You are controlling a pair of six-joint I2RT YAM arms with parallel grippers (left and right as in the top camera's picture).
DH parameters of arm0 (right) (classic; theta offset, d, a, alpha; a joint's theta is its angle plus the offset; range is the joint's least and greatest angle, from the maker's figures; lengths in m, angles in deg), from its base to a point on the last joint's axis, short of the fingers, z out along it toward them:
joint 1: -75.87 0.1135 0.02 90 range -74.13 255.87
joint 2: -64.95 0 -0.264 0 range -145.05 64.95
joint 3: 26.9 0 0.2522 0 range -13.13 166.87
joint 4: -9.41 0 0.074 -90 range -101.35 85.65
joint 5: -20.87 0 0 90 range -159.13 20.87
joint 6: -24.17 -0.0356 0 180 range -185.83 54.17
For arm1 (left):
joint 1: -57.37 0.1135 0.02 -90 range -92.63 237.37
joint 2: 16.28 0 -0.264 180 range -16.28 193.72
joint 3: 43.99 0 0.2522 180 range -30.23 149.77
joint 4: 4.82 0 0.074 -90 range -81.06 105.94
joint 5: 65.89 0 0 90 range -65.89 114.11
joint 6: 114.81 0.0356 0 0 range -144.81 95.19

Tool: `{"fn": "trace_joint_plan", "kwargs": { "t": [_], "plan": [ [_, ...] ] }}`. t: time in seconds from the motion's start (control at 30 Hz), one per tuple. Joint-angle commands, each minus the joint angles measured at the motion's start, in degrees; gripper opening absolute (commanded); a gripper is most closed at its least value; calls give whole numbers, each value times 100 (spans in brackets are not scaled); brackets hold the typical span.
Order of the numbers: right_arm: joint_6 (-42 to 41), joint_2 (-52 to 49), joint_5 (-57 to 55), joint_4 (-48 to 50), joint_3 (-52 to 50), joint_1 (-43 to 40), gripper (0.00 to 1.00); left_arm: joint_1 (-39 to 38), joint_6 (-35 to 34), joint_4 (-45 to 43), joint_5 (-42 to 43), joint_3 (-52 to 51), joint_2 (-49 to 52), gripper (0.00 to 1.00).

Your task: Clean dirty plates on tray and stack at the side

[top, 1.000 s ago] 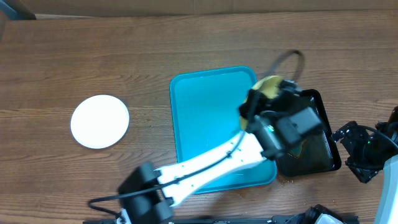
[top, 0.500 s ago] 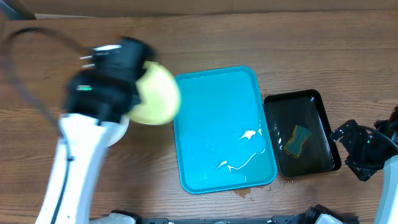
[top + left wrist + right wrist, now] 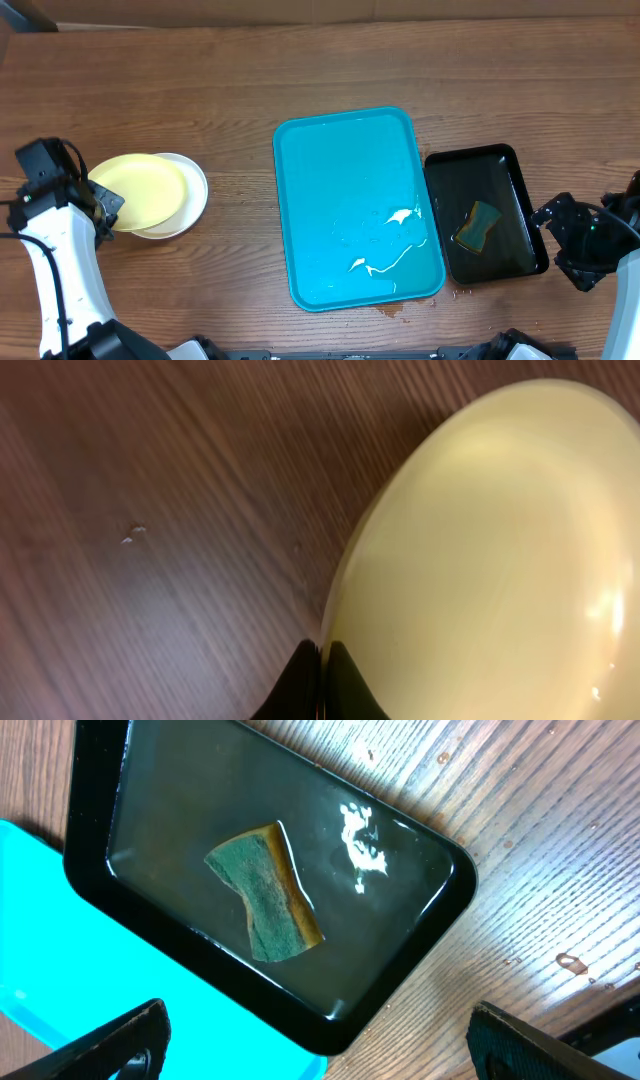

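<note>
Your left gripper pinches the left rim of the yellow-green plate, jaws closed thin on its edge. From there the plate runs rightward, toward the turquoise tray, overlapping the white plate on the counter but off-centre, shifted to the gripper's side. Whether it rests or hovers, you cannot tell. A small rightward shift would likely square the stack. Your right gripper, spread wide, hangs well apart by the black tray.

looked like a robotics lab bench: wood-grain table, cabled left arm and right arm at its edge, turquoise tray and black tray laid out.
</note>
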Motion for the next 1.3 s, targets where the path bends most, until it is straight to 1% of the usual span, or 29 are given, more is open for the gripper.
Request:
{"fn": "trace_joint_plan", "kwargs": {
  "t": [0.0,0.1,0.17,0.2,0.23,0.27,0.3,0.37,0.53,0.57,0.63,0.7,0.77,0.8,0.83,0.87,0.93,1.07,1.17,1.27],
  "plan": [
    [39,63,31,28,87,-15,96,26,525,-525,863,-459,170,4],
    [39,63,31,33,87,-15,96,20,629,-610,979,-522,293,4],
    [72,66,33,31,87,-15,96,20,629,-592,984,-516,304,10],
    [168,66,68,39,87,-15,95,20,627,-531,988,-483,282,15],
    [247,66,98,50,87,-15,95,20,629,-485,1001,-433,258,25],
    [354,66,157,66,87,-15,93,20,627,-433,1012,-365,221,42],
    [376,66,175,68,87,-15,93,20,629,-350,1034,-269,175,49],
    [387,66,225,70,87,-15,93,17,627,-50,1176,33,46,53],
    [391,66,323,92,87,-15,93,-85,785,686,1539,962,-345,55],
    [470,66,431,98,87,-9,93,-238,964,800,1853,1193,-518,55],
    [546,66,573,94,87,46,93,-562,1340,811,2315,1309,-758,56],
    [879,66,879,136,87,168,91,-990,1727,815,2531,1322,-994,57],
    [1047,66,1108,149,87,352,90,-1515,1937,920,2190,1320,-1174,59],
    [1176,66,1196,157,87,483,89,-1786,1934,999,1967,1320,-1239,59],
    [1252,66,1204,166,87,621,88,-1971,1937,1043,1858,1320,-1266,60],
    [1331,66,1108,177,87,960,85,-2411,2000,1150,1744,1320,-1274,60],
    [1331,63,1001,212,87,1285,83,-2806,2122,1255,1749,1314,-1255,60],
    [1322,63,940,350,87,2081,80,-3510,2485,1314,1746,1314,-1246,59],
    [1174,63,798,516,87,2618,80,-3915,2562,1316,1744,1314,-1244,59],
    [1161,68,859,758,90,3143,80,-4159,2557,1447,1744,1316,-1311,52]
  ]
}}
